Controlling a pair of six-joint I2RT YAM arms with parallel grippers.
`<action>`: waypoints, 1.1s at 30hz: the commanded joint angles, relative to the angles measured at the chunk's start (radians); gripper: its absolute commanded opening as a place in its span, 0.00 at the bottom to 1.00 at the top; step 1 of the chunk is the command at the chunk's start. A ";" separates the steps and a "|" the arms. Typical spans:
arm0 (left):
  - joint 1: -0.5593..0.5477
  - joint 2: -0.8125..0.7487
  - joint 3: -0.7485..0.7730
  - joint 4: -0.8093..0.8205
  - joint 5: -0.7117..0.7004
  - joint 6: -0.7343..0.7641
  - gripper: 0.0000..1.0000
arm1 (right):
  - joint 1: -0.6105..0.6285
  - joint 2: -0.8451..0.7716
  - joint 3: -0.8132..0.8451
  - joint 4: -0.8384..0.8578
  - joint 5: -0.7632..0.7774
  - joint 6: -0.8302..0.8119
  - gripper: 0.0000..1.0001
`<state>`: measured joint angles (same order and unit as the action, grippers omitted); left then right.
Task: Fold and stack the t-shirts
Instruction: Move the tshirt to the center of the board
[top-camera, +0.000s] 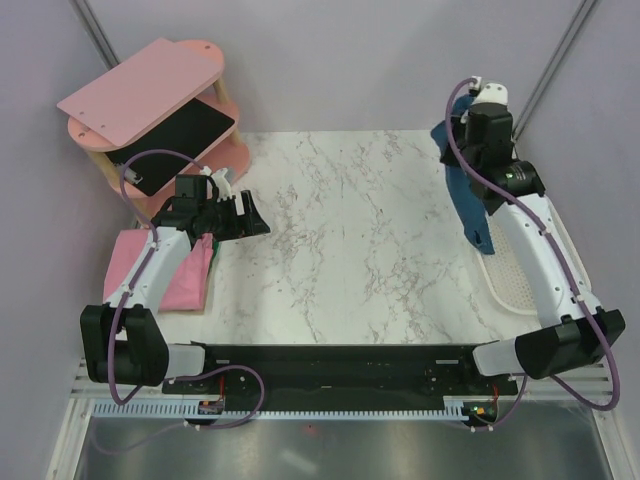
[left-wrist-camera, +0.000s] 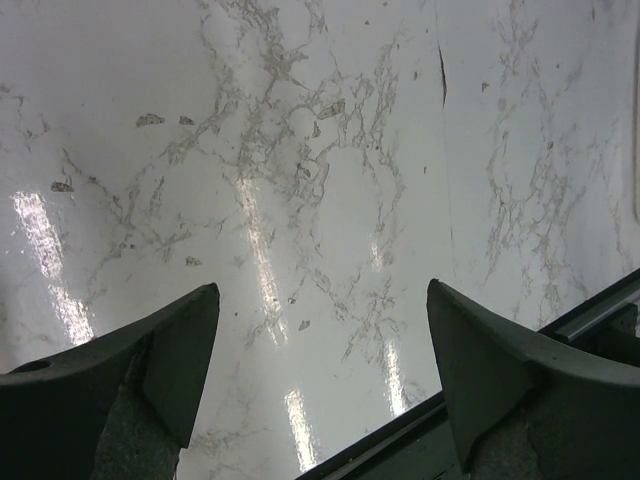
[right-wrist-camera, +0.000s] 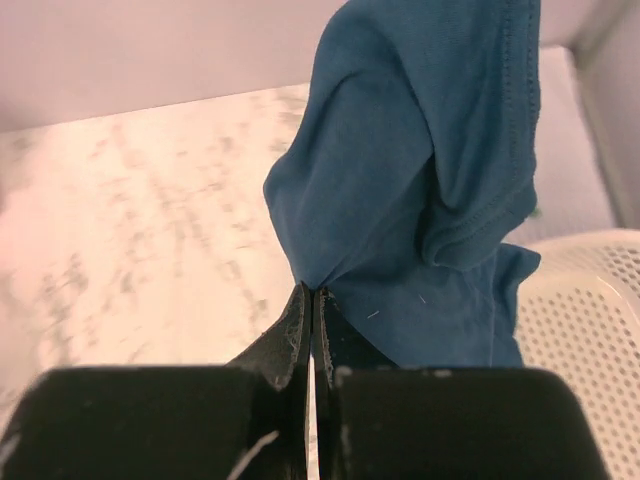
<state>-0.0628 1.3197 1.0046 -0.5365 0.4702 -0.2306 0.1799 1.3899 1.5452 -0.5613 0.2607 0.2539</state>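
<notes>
right tool (right-wrist-camera: 312, 295) is pinched shut on the teal t-shirt (right-wrist-camera: 420, 150), which hangs long axis down above the bench's (top-camera: 350, 250) right edge. left tool (left-wrist-camera: 320, 300), wide and empty, hovers over the bench's left side, nearer the pink t-shirt (top-camera: 185, 280) lying there.

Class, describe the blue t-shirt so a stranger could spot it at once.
Look at the marble table's far right side. There the right gripper pinches a teal-blue t-shirt, hanging by a white basket. Its neighbour, the pink t-shirt, lies at the left edge.
</notes>
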 joint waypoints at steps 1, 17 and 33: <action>0.004 -0.013 -0.001 0.013 -0.025 -0.007 0.91 | 0.186 0.017 0.050 -0.006 -0.098 -0.044 0.00; 0.004 -0.019 -0.003 0.001 -0.087 -0.009 0.99 | 0.773 0.405 -0.158 0.159 -0.038 0.037 0.90; 0.004 -0.013 0.005 -0.002 -0.076 -0.007 1.00 | 0.242 0.253 -0.427 0.124 0.161 -0.016 0.00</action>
<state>-0.0628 1.3197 1.0046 -0.5434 0.3939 -0.2306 0.4713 1.6100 1.1503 -0.3820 0.3683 0.2462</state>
